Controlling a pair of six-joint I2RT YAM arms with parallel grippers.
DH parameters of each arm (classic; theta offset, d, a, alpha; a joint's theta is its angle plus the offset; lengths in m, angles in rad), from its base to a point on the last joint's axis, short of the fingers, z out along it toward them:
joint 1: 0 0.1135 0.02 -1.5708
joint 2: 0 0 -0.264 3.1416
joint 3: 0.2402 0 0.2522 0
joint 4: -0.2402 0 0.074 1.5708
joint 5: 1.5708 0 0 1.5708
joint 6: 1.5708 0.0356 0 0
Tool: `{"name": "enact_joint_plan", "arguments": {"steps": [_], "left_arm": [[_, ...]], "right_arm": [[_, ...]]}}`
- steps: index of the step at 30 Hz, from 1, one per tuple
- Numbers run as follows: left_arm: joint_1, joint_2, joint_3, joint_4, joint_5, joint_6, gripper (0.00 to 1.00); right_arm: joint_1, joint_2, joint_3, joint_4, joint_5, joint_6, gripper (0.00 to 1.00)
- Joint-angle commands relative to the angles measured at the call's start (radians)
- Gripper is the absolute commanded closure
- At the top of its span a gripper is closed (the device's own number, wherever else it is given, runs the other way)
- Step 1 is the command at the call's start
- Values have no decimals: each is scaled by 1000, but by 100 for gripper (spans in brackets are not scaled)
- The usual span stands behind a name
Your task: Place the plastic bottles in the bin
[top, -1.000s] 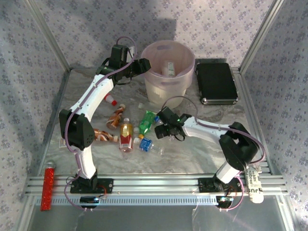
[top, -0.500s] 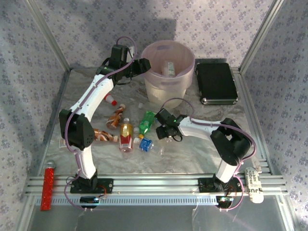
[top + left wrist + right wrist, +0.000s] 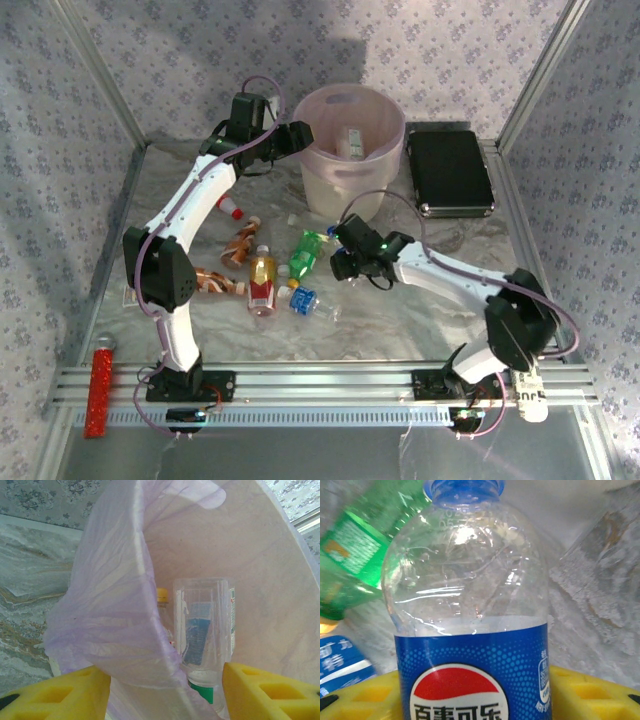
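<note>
Marbled tabletop (image 3: 420,300): my right arm has swung its elbow outward, and the right fingers (image 3: 590,695), clamped on the Pepsi bottle (image 3: 470,630), sit slightly nearer the one bin (image 3: 330,185). I judge the carry has begun. Left fingers (image 3: 260,690) are spread wide astride its rim. Two bottles (image 3: 205,630) lie inside, and I count about six loose bottles (image 3: 262,280).

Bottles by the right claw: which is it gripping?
The clear Pepsi bottle with blue cap and label, gripped in the right claw; the green bottle beside it lies free.
</note>
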Motion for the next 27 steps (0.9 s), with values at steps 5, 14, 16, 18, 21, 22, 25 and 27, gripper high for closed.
{"name": "enact_joint_plan", "arguments": {"steps": [5, 14, 16, 18, 21, 22, 25, 27], "left_arm": [[1, 38, 5, -87, -19, 20, 39], [-1, 44, 6, -84, -19, 18, 39], [-2, 45, 4, -83, -19, 17, 39], [-2, 47, 4, -83, -19, 16, 39], [-2, 49, 5, -84, -19, 15, 39], [-2, 49, 5, -85, -17, 16, 39], [-2, 52, 6, -86, -16, 17, 39], [-3, 53, 6, -86, -16, 17, 39]], "right_arm": [[7, -190, 111, -207, 10, -58, 46], [-35, -254, 338, -309, -44, -121, 48], [-58, -250, 382, -295, -73, -129, 49], [-93, -241, 430, -271, -105, -132, 49], [-139, -212, 506, -242, -136, -137, 49], [-151, -198, 526, -237, -147, -144, 49], [-186, -158, 595, -223, -165, -154, 49], [-223, -129, 631, -201, -189, -150, 49]]}}
